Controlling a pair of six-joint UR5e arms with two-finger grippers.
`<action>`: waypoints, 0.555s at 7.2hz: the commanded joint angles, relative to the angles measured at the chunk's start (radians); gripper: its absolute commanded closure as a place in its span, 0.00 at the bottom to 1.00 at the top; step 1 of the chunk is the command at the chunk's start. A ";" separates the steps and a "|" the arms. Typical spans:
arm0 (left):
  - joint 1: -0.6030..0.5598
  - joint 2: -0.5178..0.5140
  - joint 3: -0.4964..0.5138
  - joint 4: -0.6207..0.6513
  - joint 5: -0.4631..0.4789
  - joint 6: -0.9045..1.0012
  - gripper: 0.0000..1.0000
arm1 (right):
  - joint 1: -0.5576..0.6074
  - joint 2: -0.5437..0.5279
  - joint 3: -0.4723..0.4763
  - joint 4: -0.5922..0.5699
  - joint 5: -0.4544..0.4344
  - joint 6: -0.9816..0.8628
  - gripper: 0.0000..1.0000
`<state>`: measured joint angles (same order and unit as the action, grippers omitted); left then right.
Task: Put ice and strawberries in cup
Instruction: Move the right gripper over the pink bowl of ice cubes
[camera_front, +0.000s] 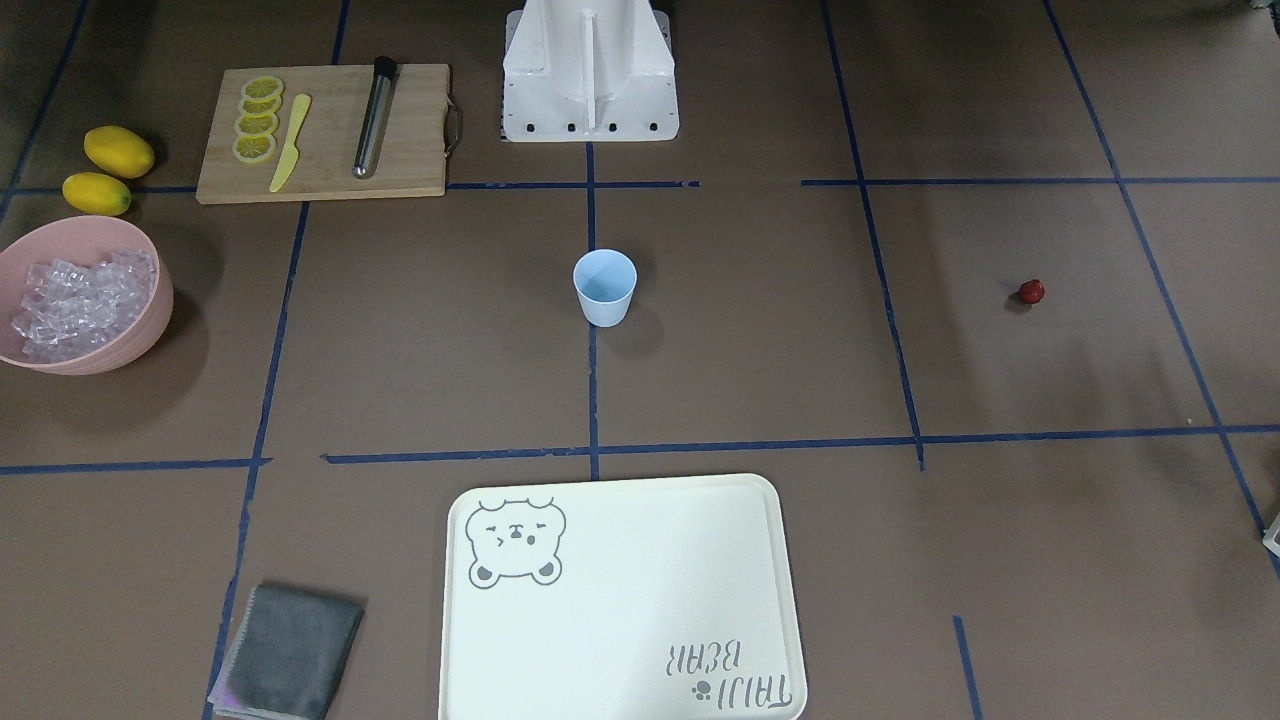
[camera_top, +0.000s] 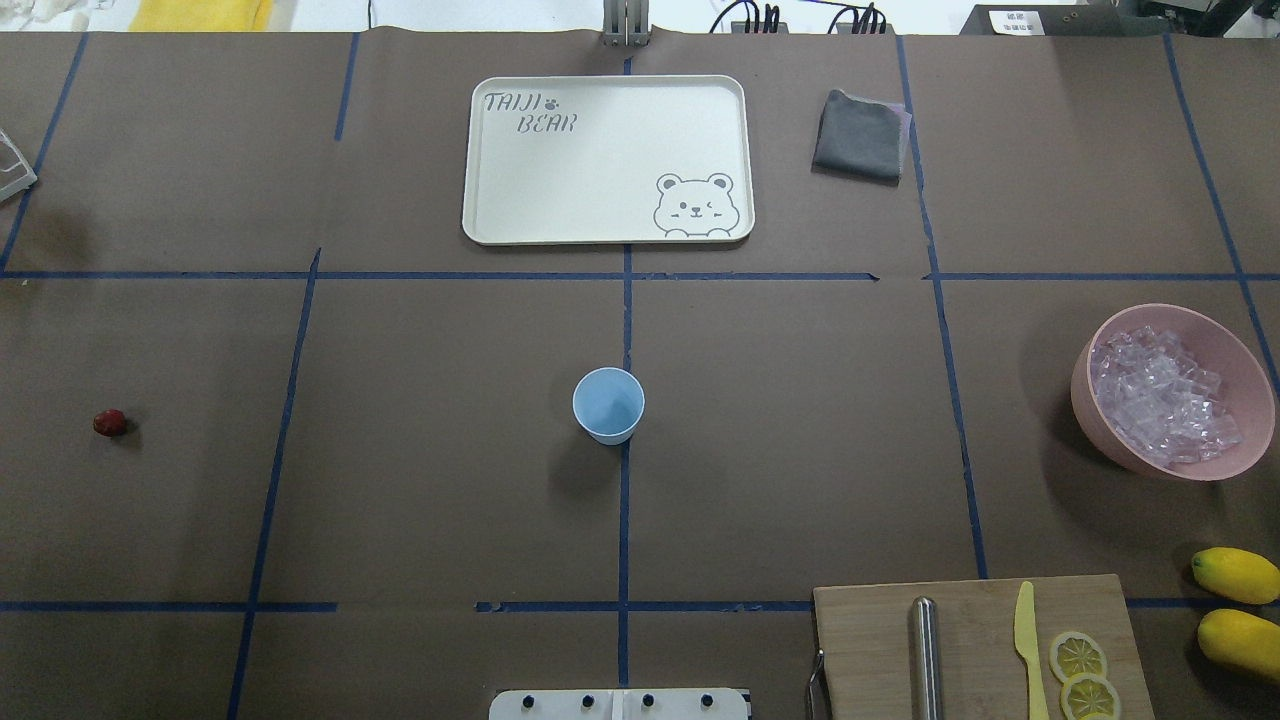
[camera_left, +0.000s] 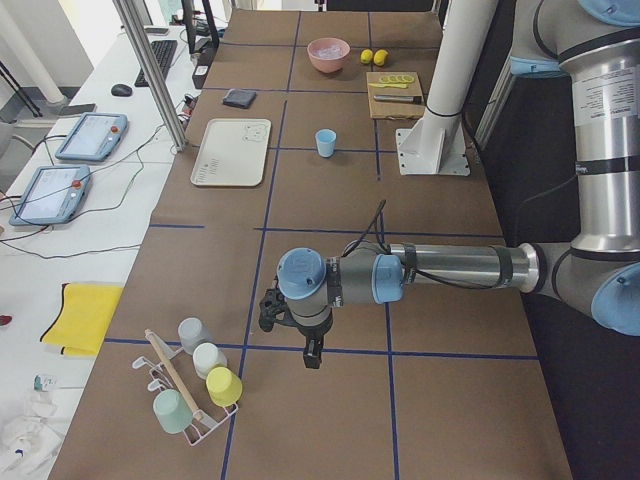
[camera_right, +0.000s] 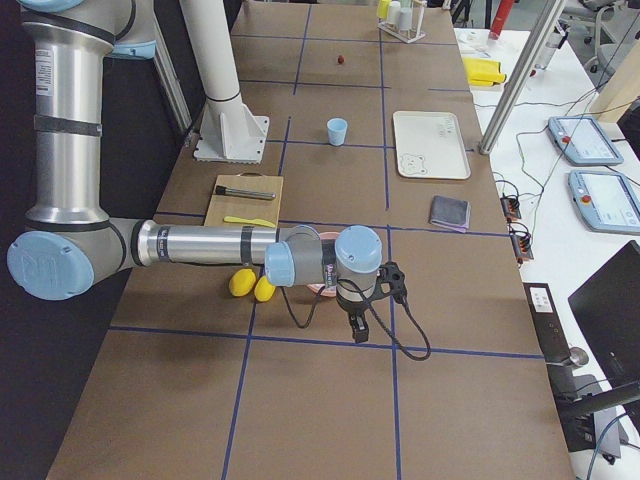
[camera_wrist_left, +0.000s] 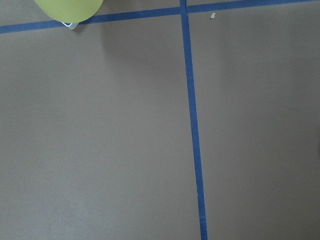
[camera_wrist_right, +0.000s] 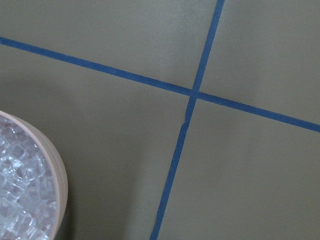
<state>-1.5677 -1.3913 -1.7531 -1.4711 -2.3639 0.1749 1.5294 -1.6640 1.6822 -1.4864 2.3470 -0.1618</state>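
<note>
The pale blue cup (camera_front: 604, 288) stands upright and empty at the table's middle, also in the overhead view (camera_top: 608, 404). One small dark red strawberry (camera_front: 1031, 291) lies alone on the robot's left side (camera_top: 110, 422). Ice cubes (camera_front: 80, 305) fill the pink bowl (camera_front: 150, 325) on the robot's right side (camera_top: 1160, 395). My left gripper (camera_left: 312, 355) hangs over the table's left end, close to the strawberry. My right gripper (camera_right: 358, 335) hangs just beyond the bowl. Both show only in the side views, so I cannot tell whether they are open or shut.
A wooden cutting board (camera_front: 325, 135) holds lemon slices, a yellow knife and a metal rod. Two lemons (camera_front: 118, 151) lie beside it. A cream tray (camera_front: 620, 600) and a grey cloth (camera_front: 290, 665) lie on the operators' side. A cup rack (camera_left: 195, 390) stands near my left gripper.
</note>
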 joint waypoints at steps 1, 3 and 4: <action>0.000 0.000 -0.003 0.000 -0.002 0.002 0.00 | 0.000 -0.005 0.010 0.000 0.000 0.001 0.00; 0.000 0.000 -0.003 0.000 -0.002 0.000 0.00 | 0.000 -0.008 0.068 0.000 -0.020 -0.008 0.00; 0.000 0.000 -0.003 0.000 -0.003 0.000 0.00 | -0.003 0.004 0.071 0.000 -0.020 -0.005 0.00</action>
<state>-1.5677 -1.3913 -1.7562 -1.4711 -2.3658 0.1750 1.5284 -1.6677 1.7390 -1.4864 2.3326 -0.1669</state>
